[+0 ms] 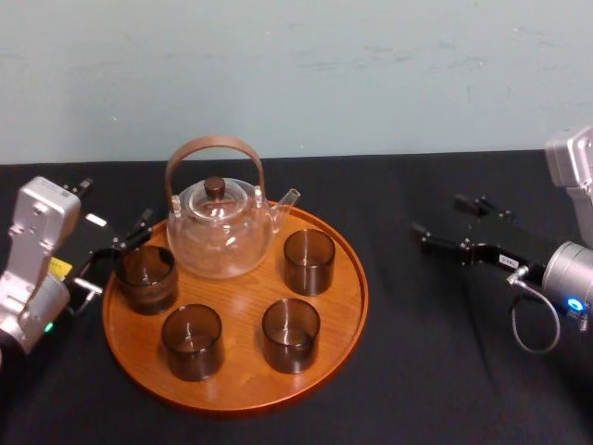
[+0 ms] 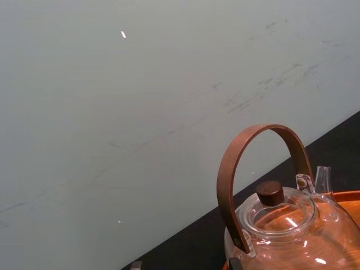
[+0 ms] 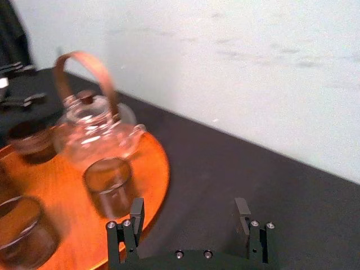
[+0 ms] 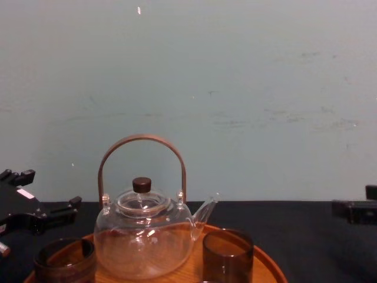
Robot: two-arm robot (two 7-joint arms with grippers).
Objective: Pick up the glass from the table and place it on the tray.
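A dark smoked glass [image 1: 146, 277] stands upright on the left edge of the round wooden tray [image 1: 243, 387], beside the glass teapot [image 1: 220, 228]. My left gripper [image 1: 112, 258] sits just left of this glass, open, its fingertips higher than the glass's rim and not closed on it. From the chest view the same glass [image 4: 65, 260] is below and right of the left gripper [image 4: 52, 190]. Far out to the right over the black table [image 1: 435, 352], my right gripper [image 1: 437, 215] hovers open and empty. Its two fingers [image 3: 136, 212] point toward the tray [image 3: 153, 164].
Three more dark glasses [image 1: 309, 261] [image 1: 290, 334] [image 1: 192, 340] stand on the tray's right and front parts. The teapot [image 4: 144, 236] with its tall brown handle occupies the tray's back. A pale wall runs behind the table.
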